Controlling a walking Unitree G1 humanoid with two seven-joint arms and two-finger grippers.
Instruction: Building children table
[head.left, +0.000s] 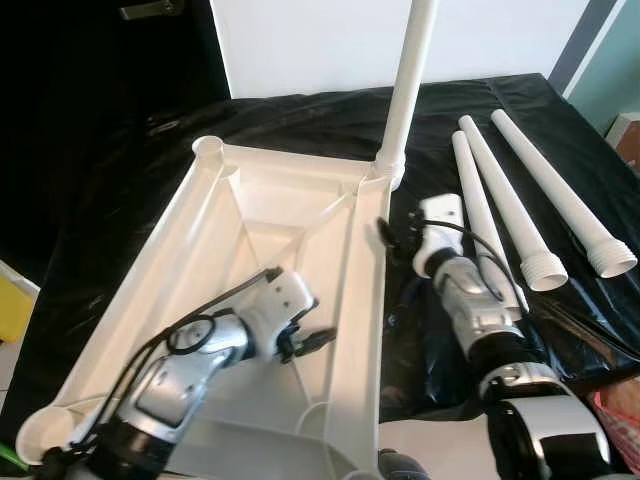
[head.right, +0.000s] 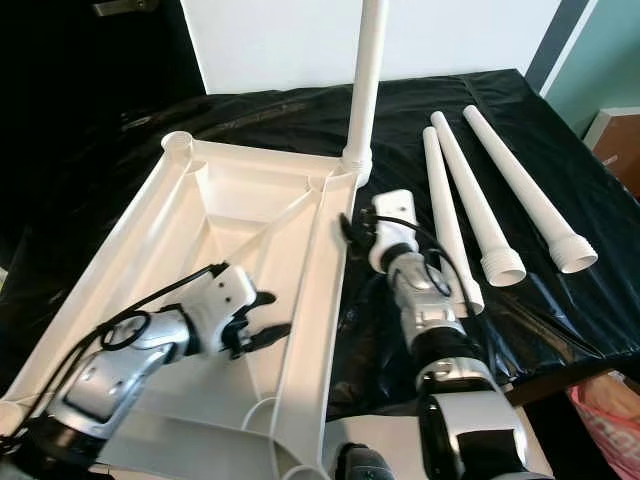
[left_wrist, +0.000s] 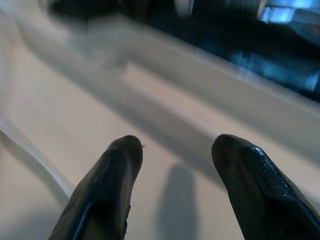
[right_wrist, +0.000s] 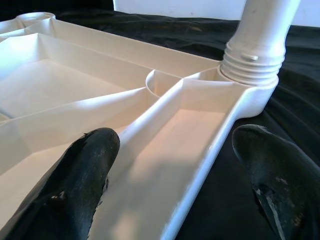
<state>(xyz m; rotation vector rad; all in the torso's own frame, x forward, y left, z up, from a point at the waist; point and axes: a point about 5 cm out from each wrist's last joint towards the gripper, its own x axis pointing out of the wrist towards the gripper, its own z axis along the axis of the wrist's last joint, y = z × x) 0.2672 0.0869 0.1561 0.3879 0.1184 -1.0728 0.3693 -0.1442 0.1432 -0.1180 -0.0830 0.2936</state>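
Left gripper (head.left: 318, 338), fingers parted and empty, hovers inside the upturned white tabletop (head.left: 215, 230), its silver arm reaching in from the near left edge and angled toward the tabletop's right wall; in the left wrist view its black fingers (left_wrist: 107, 190) hang over the pale inner floor, with a shadow between them. Right gripper (head.left: 390, 233), also spread and holding nothing, lies outside the tabletop's right wall, its forearm stretched forward over the black sheet (head.left: 300, 115); in the right wrist view the two fingers (right_wrist: 75, 185) straddle that wall, pointed at the far right corner. There one white leg (head.left: 410, 90) stands upright, its threaded end seated in the corner socket (right_wrist: 255, 95). Three loose legs (head.left: 520, 200) lie side by side on the sheet to the right of the right arm, threaded ends nearest the robot. No brand, label or writing can be read on any part.
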